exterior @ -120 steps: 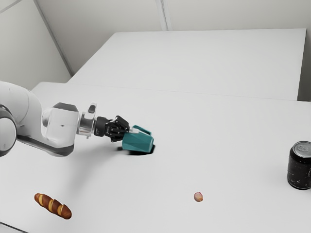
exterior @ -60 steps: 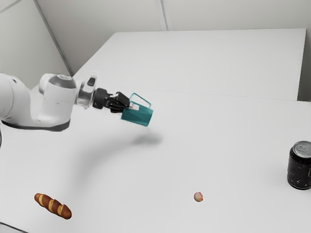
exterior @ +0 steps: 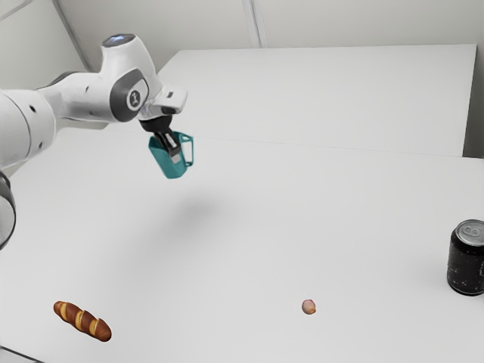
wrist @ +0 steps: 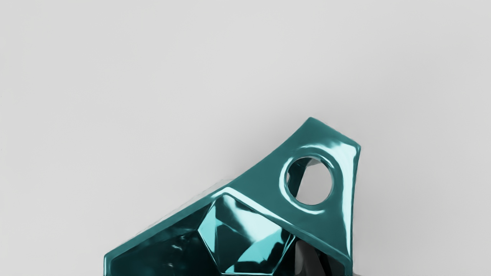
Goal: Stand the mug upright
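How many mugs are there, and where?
1. The teal mug is in my gripper, up above the table, its handle toward the exterior view's right.

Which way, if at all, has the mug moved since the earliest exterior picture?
Yes: the mug has risen and shifted toward the exterior view's left, farther from the black can.

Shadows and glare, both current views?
Exterior view: soft, blurry-edged shadow on the table below the raised mug; pale sheen on the can's lid. Wrist view: hard white-cyan glare on the mug's rim, handle and inner facets; faint ghost edge along the rim; backdrop evenly grey.
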